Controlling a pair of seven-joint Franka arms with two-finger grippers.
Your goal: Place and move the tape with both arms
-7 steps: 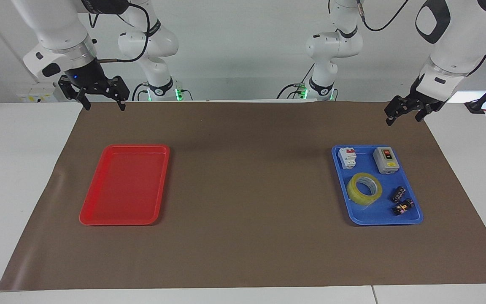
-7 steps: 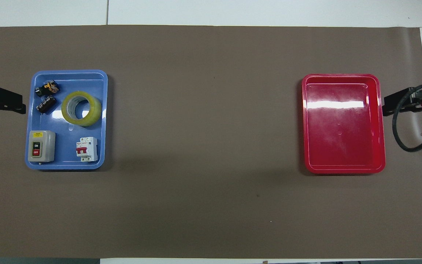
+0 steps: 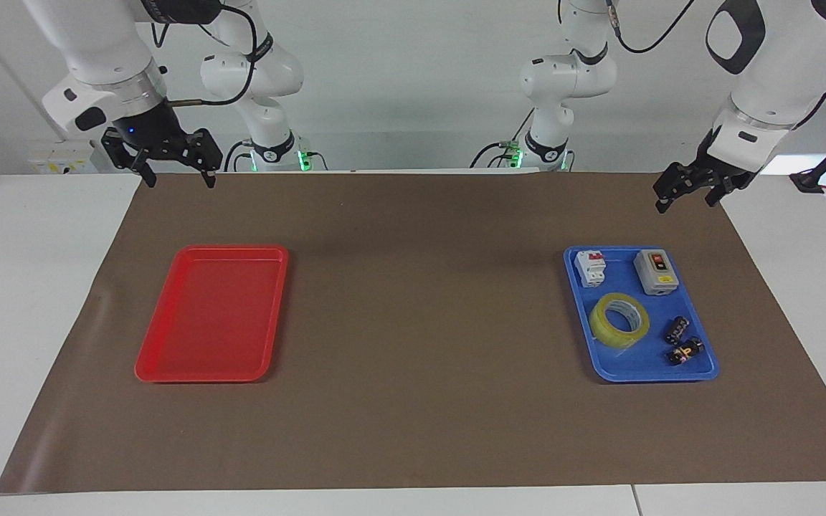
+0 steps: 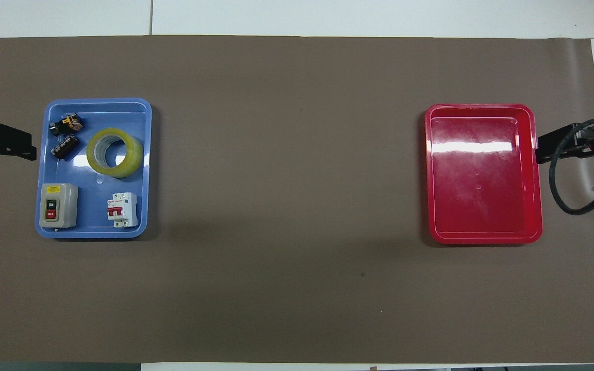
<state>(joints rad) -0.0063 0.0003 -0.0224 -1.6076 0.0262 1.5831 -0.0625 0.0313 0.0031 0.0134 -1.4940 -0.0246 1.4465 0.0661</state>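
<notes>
tape (image 3: 619,319) flat in blue tray (image 3: 700,372), hole up, at left arm's end | left claw (image 3: 685,194) open, empty, not moved | right claw (image 3: 173,169) open, empty, waiting above table edge near red tray (image 3: 169,358)

Plain white wall (image 3: 413,86), white table (image 3: 26,287) w/ brown paper sheet (image 3: 420,322) on top.

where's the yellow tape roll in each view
Facing view: the tape lies in the blue tray at the picture's right, lower than the grey switch box.
Overhead view: the tape lies in the same tray at the picture's left, higher than the switch box.
Shared landmark: the grey switch box, nearer to the robots than the tape.
</notes>
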